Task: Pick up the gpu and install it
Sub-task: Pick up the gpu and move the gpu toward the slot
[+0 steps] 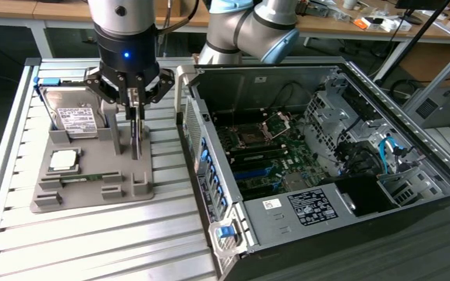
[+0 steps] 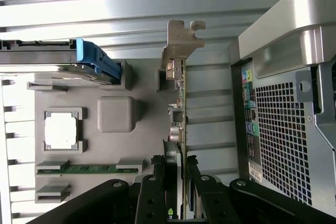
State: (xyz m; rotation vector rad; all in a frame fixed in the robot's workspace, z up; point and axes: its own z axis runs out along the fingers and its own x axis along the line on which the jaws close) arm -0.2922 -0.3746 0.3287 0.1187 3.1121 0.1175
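Fingers clamped on the gpu, card on edge at the gray tray, case on the exterior view's right.

Slatted aluminium tabletop, carrying two items.

1. Grey holder, flat on the slats at the exterior view's left. Contents:
   - Hard drive, white label, standing on edge in the far slot.
   - Square silver CPU, flat in a recess near the drive.
   - Green RAM stick, in a narrow slot just beside the CPU.
2. Open PC case, just beside the holder at the exterior view's right. Motherboard exposed, blue cables by the drive bays, blue latch on the near corner.
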